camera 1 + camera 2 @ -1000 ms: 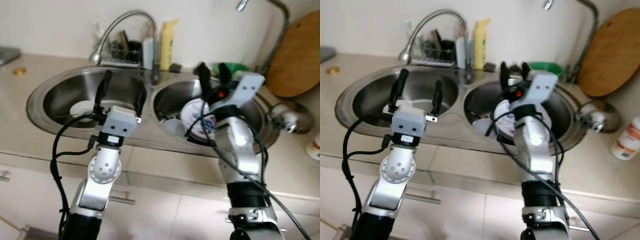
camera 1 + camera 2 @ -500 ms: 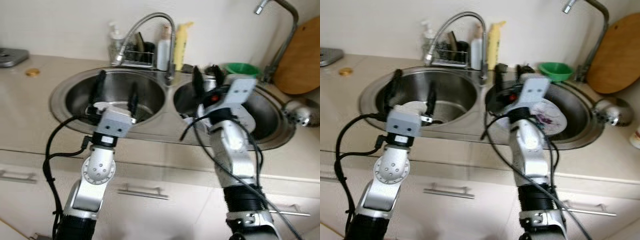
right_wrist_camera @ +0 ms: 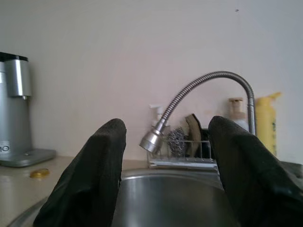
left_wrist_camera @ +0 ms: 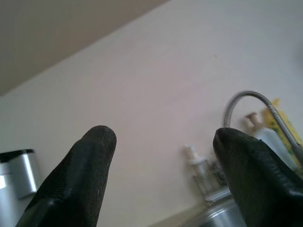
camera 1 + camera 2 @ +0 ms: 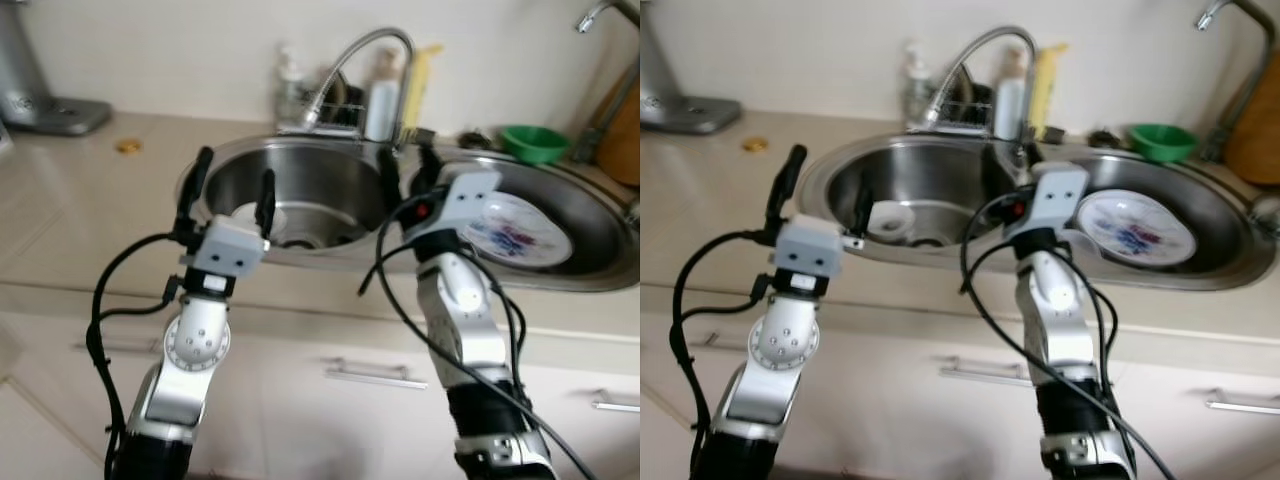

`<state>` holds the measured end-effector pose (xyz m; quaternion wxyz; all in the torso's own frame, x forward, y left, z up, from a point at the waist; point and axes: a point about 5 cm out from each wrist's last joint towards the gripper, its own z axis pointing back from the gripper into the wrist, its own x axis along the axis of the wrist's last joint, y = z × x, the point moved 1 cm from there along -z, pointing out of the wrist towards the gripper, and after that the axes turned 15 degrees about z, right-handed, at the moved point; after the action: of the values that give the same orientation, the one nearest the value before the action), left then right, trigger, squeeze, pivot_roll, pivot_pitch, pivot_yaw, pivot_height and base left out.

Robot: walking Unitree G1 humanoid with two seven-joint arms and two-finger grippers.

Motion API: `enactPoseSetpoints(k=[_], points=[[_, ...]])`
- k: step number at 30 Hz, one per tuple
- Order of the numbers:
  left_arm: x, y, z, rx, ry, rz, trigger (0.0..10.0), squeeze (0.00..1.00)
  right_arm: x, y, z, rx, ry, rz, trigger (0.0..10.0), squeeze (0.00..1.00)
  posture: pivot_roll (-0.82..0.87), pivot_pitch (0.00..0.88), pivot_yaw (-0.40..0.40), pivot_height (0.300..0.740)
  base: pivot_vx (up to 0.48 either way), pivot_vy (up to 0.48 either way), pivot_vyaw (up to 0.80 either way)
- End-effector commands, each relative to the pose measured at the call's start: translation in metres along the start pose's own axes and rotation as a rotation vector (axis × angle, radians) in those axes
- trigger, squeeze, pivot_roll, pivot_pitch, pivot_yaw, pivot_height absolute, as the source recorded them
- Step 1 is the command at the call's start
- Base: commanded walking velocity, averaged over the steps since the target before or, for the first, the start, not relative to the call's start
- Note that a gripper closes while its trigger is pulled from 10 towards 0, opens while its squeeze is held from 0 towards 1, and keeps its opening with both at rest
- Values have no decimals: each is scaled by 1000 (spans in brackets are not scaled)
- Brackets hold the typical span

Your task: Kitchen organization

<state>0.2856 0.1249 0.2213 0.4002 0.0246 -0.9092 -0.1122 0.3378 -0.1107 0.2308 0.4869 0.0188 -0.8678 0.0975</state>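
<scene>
Standing before a beige worktop [image 5: 70, 210] with a double steel sink, the robot holds both arms raised in front of it. At the far left sits a silver appliance [image 5: 30, 80] against the wall, with a small gold disc [image 5: 127, 146] on the worktop near it. The left gripper [image 5: 230, 190] is held above the near rim of the left basin [image 5: 330, 185], its two black fingers spread wide and holding nothing; its wrist view points up at the wall. A white cup-like dish [image 5: 887, 217] lies in the bottom of that basin, just beyond the gripper. A curved steel tap [image 5: 365, 60] arches over the far edge, beside a small wire rack [image 3: 182, 153] holding a scourer and brushes, a pump dispenser [image 5: 289, 85], a white bottle [image 5: 382, 95] and a yellow bottle [image 5: 413, 85]. The right gripper [image 5: 405, 170] is raised over the divider between the basins, fingers also spread wide and empty. In the right basin [image 5: 1230, 235] a white plate [image 5: 1137, 226] with a blue and red pattern lies tilted. A green bowl [image 5: 533, 142] rests on the far rim, and a wooden board [image 5: 1252, 140] leans at the far right. Cupboard fronts with metal handles [image 5: 365, 373] run below.
</scene>
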Motion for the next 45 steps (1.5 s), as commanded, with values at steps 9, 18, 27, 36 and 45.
enactPoseSetpoints(k=[9,18,27,36,45], points=[[3,-11,2,-44,-17,7,10000,0,-3,-7,11,-9,5,52,10000,0,73,0,-38,740,0,0,-45],[-5,-18,13,-83,21,11,10000,0,-2,-15,27,-86,-18,117,10000,0,66,0,-36,740,0,0,-401],[-8,-22,15,-118,35,1,10000,0,-5,-24,35,-148,-15,180,10000,0,64,0,-35,740,0,0,-622],[-9,-27,19,-147,32,17,10000,0,-12,-28,48,-155,12,225,10000,0,59,0,-35,740,0,0,-800],[-11,-26,19,-148,43,7,10000,0,-17,-30,57,-162,35,254,10000,0,54,0,-28,740,0,0,-800]])
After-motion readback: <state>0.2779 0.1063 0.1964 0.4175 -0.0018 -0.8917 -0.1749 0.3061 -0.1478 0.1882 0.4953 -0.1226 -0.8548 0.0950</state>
